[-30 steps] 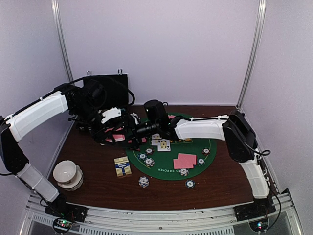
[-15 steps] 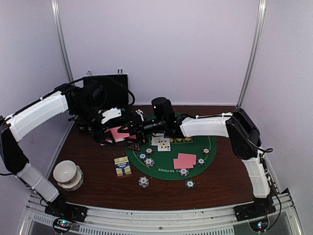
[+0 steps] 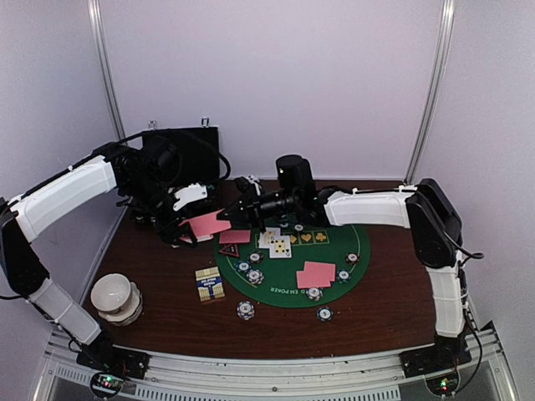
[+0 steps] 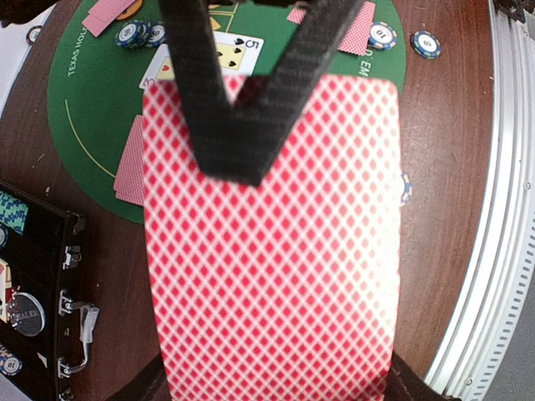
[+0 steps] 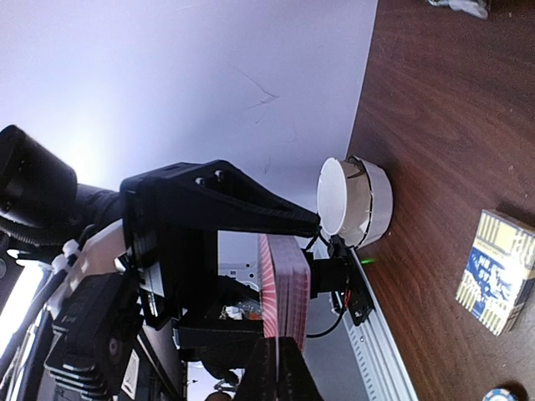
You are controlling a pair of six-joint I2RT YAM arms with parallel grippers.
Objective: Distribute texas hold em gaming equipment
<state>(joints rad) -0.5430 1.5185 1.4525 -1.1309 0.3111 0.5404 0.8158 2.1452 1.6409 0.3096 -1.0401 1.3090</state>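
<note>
1. We see the left gripper (image 4: 234,159) clamped across a deck of pink-backed cards (image 4: 276,276). One black finger lies against one long side. The other is against the opposite side.
2. The deck hangs above the table, off the far-left edge of the green mat (image 3: 276,271), in front of the black case (image 3: 196,150).
3. The right gripper (image 3: 236,215) reaches in from the right with its fingers pointing left. In its wrist view they are pressed together on the deck's edge. We judge they nip a single card, but we cannot tell which one or how many.
4. What the next move turns on: the deck sits directly left of the right gripper and touches it. Its long axis runs roughly left to right, from one gripper toward the other.
5. We judge that a card should slide off to the right along that axis while the left gripper stays firm.
6. The right arm is nearer the mat, so it should do the dealing.
7. On the mat lie a face-down pair (image 3: 316,273) near the right, face-up cards (image 3: 276,244) in the middle and one pink card (image 3: 235,236) beside the red triangle marker (image 3: 228,250).
8. The risk, as we read it, is two cards coming away together or the deck twisting in the left fingers.
</note>
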